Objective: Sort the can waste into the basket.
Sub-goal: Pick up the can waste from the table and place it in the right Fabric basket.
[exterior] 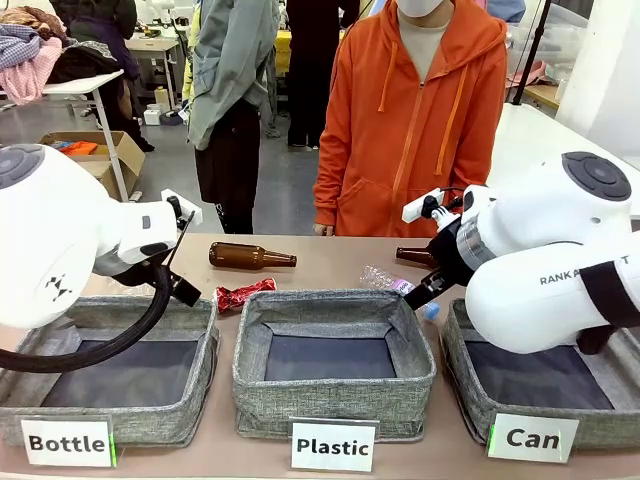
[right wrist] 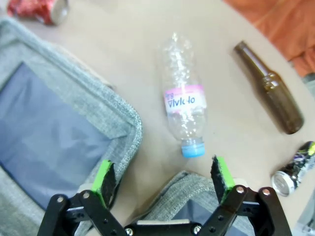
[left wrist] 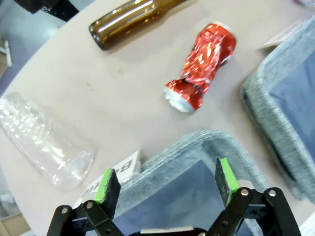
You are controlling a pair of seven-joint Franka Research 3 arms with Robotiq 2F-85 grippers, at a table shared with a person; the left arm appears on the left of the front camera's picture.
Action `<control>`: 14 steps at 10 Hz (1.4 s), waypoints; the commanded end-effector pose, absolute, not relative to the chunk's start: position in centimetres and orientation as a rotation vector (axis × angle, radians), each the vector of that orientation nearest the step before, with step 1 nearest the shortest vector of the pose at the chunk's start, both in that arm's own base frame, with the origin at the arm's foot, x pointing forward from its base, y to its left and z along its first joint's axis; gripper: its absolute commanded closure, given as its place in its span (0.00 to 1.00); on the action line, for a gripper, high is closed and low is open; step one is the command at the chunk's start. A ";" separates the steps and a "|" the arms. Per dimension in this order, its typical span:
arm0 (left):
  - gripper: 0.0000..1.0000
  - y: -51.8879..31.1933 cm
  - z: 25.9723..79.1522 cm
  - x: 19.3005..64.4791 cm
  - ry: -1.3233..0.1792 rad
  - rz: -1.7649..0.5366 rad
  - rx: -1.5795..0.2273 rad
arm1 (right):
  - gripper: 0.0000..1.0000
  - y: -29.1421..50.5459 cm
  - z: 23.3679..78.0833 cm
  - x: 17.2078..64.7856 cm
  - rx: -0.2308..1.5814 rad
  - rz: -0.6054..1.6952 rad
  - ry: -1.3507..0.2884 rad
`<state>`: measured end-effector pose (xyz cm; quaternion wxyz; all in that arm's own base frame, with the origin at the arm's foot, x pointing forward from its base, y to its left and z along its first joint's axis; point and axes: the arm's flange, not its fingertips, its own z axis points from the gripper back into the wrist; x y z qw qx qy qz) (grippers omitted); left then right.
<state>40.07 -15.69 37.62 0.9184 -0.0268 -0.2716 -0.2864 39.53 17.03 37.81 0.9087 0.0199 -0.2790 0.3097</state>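
Both of my grippers are hanging with jaws wide apart and nothing in them, I think so that a can will fit between the pads. My left gripper [left wrist: 167,182] is hovering over the far corner of the Bottle bin [left wrist: 197,142]. The red can [left wrist: 202,66], crushed and shiny, is lying on the table just past that corner, a little far and right of these jaws. My right gripper [right wrist: 163,179] is hovering over the far left edge of the basket [exterior: 462,370], the one with the Can card. The black can [right wrist: 295,169] is lying off to one side of these jaws, near the fat end of a brown bottle [right wrist: 270,88]. The red can is sitting well apart from the basket, with the Plastic bin [exterior: 335,310] in between, so I think it is needing a long carry to the right.
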 end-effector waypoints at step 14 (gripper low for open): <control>0.00 18.5 41.2 22.3 -0.786 0.536 -0.921 | 0.00 -15.5 39.8 25.1 0.955 -0.421 -0.658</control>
